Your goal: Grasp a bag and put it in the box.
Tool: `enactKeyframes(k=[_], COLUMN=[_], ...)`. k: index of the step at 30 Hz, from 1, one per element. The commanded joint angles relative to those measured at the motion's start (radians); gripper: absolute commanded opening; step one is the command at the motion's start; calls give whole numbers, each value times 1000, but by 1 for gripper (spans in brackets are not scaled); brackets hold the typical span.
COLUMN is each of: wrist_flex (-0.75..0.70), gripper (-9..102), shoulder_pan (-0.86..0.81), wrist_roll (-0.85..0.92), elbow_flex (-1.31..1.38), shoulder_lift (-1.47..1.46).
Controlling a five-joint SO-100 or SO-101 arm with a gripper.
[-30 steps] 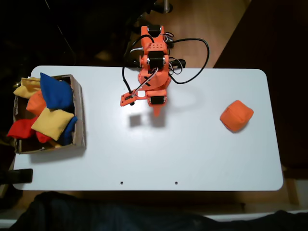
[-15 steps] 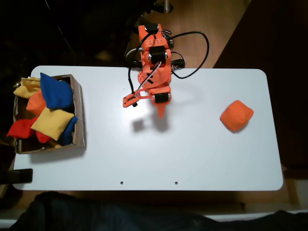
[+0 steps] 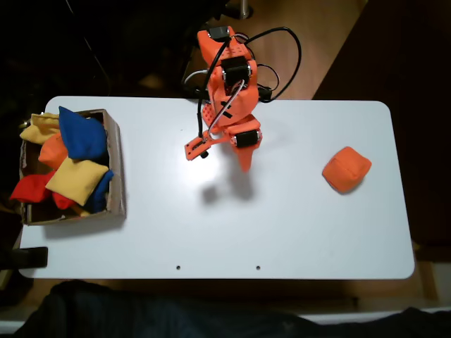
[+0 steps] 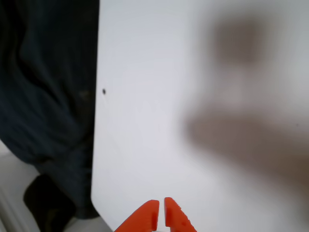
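One orange bag (image 3: pixel 346 169) lies alone on the white table (image 3: pixel 296 232), far right of the box (image 3: pixel 115 169) in the fixed view, near the table's right edge and well apart from everything else.

The box sits at the table's left end, a low-walled brown cardboard tray. It is crowded: a blue beanbag (image 3: pixel 82 134) on top toward the far side, a yellow beanbag (image 3: pixel 76 179) in the middle, an orange beanbag (image 3: pixel 53 150) tucked between them, a red beanbag (image 3: pixel 32 188) at the left spilling past the box's left wall, another yellow one (image 3: pixel 39 129) at the far-left corner, also poking over the rim. A strip of blue shows under the middle yellow one, against the right wall.

My arm (image 3: pixel 227 84) stands at the table's far edge, between box and bag, somewhat closer to the bag's side. My claw (image 3: pixel 244 160) points down over bare tabletop, touching nothing.

In the wrist view my claw (image 4: pixel 161 215) shows its two orange fingertips (image 4: pixel 148 217) pressed almost together, only a thin slit between them, nothing held: clenched and empty. Below it is plain white table with one small dark hole (image 4: pixel 104 91) near the edge.
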State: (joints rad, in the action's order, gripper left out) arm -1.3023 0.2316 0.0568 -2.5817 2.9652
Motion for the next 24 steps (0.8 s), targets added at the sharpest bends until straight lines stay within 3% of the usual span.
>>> enactKeyframes(k=[1, 24], wrist_flex=[12, 51], gripper=[0, 0], shoulder_pan=[20, 187], wrist_roll=[2, 5], elbow_flex=[103, 565], shoulder_lift=[-52, -469])
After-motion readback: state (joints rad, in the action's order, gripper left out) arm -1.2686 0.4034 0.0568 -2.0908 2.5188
